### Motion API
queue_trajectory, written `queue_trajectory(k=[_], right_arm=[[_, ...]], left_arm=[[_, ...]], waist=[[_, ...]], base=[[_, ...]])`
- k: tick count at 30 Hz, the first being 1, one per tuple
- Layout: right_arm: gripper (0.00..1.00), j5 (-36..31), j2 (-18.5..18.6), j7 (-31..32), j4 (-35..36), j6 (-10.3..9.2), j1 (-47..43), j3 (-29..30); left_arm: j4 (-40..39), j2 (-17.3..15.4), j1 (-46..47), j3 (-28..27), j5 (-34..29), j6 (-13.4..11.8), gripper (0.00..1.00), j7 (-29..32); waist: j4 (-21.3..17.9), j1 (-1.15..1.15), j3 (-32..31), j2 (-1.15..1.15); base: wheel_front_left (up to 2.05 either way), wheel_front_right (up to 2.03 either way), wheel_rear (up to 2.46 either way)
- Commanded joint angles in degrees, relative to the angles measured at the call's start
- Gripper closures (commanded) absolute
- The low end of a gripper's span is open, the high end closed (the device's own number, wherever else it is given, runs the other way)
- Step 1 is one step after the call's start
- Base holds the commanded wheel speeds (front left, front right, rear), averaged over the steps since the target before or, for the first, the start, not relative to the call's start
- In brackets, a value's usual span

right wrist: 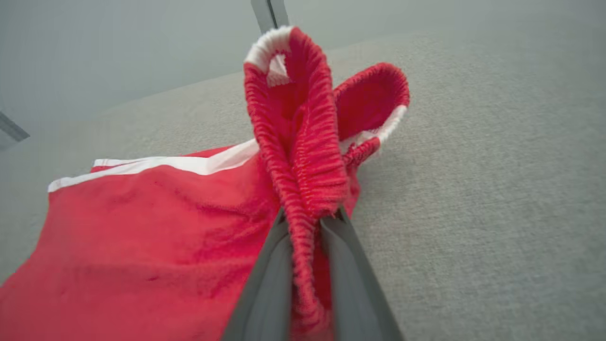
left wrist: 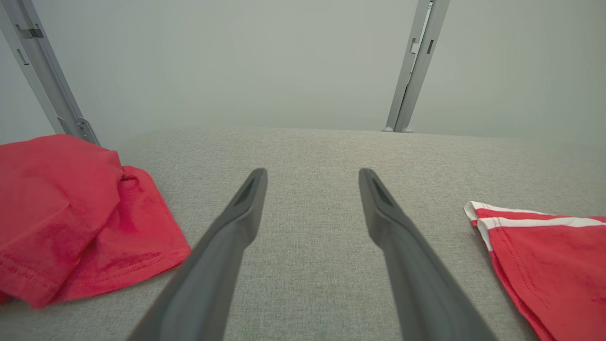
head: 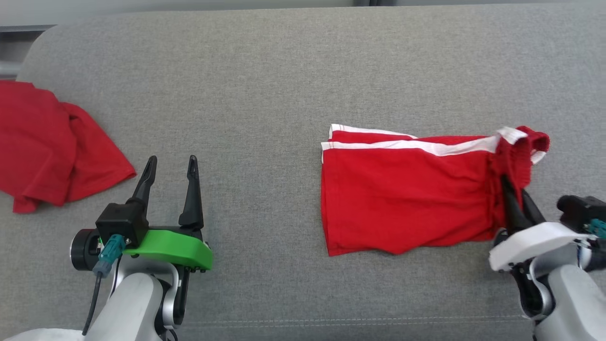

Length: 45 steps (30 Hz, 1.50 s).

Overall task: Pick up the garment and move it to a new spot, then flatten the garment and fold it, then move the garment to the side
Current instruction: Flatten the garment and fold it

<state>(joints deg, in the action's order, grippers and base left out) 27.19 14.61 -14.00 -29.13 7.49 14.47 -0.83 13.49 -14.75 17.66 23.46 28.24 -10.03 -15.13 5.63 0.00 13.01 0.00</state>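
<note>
The garment (head: 402, 199), a pair of red shorts with white side stripes, lies folded flat on the grey cushion at centre right. My right gripper (head: 513, 189) is shut on its ribbed waistband (right wrist: 303, 142), which bunches up and rises above the fingers. In the right wrist view the gripper (right wrist: 307, 220) pinches the elastic edge, with the rest of the shorts (right wrist: 142, 237) spread to the left. My left gripper (head: 172, 161) hovers open and holds nothing at lower left, well apart from the shorts. In the left wrist view the left gripper (left wrist: 312, 175) points at bare cushion, the shorts' hem (left wrist: 554, 265) to its right.
A second red cloth (head: 47, 147) lies crumpled at the far left edge, close to my left gripper, and appears as the red cloth (left wrist: 71, 213) in the left wrist view. The grey cushion (head: 260, 94) stretches between both garments. Metal posts (left wrist: 416, 66) stand behind it.
</note>
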Motion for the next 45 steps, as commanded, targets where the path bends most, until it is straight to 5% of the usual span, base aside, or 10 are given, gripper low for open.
queue_trajectory(k=[1,4,10,21,22,23,24,38,45], right_arm=[[1.0,-0.9,-0.56,1.08,2.71,0.0,0.12,-1.17],[1.0,-3.37,-3.03,5.46,13.29,0.0,-1.49,-5.67],[1.0,-5.42,-5.69,11.8,23.48,0.0,-2.6,-12.56],[1.0,-6.38,-7.62,13.17,15.1,0.0,2.01,-18.64],[0.69,-5.75,-8.06,12.43,14.19,0.0,2.54,-18.82],[0.04,-5.98,-8.06,12.51,13.03,0.0,2.96,-19.3],[0.0,-5.97,-8.16,12.32,11.97,0.0,3.31,-19.74],[0.0,-1.3,-9.27,7.45,9.83,0.0,6.18,-28.89],[0.0,-3.0,-7.75,1.74,15.71,0.0,4.06,-21.75]], left_arm=[[0.09,-0.23,0.29,-0.13,-0.27,-0.19,0.0,-0.01],[0.29,-0.09,0.49,0.26,-0.2,0.11,0.0,-0.01],[0.3,0.55,1.0,1.17,-0.13,0.13,0.0,0.24],[1.22,1.94,1.82,2.34,0.33,0.95,0.0,0.1],[1.33,1.92,1.89,2.33,0.37,1.06,0.0,0.08],[1.44,1.91,1.98,2.29,0.37,1.06,0.0,0.06],[1.59,1.95,1.98,2.27,0.37,1.1,0.0,0.05],[2.42,2.29,2.0,1.55,-0.13,1.29,0.0,-0.08],[1.8,1.92,1.55,0.59,-0.25,0.83,0.0,-0.1]], waist=[[-1.03,0.0,-0.32,0.0],[-1.48,0.0,-0.68,0.0],[-0.79,0.0,-0.68,0.0],[3.07,0.0,0.13,0.0],[3.29,0.0,0.28,0.0],[3.49,0.0,0.43,0.0],[3.65,0.0,0.55,0.0],[3.27,0.0,1.06,0.0],[2.17,0.0,0.49,0.0]], base=[[0.0,0.0,0.0],[0.0,0.0,0.0],[0.0,0.0,0.0],[0.0,0.0,0.0],[0.0,0.0,0.0],[0.0,0.0,0.0],[0.0,0.0,0.0],[0.0,0.0,0.0],[0.0,0.0,0.0]])
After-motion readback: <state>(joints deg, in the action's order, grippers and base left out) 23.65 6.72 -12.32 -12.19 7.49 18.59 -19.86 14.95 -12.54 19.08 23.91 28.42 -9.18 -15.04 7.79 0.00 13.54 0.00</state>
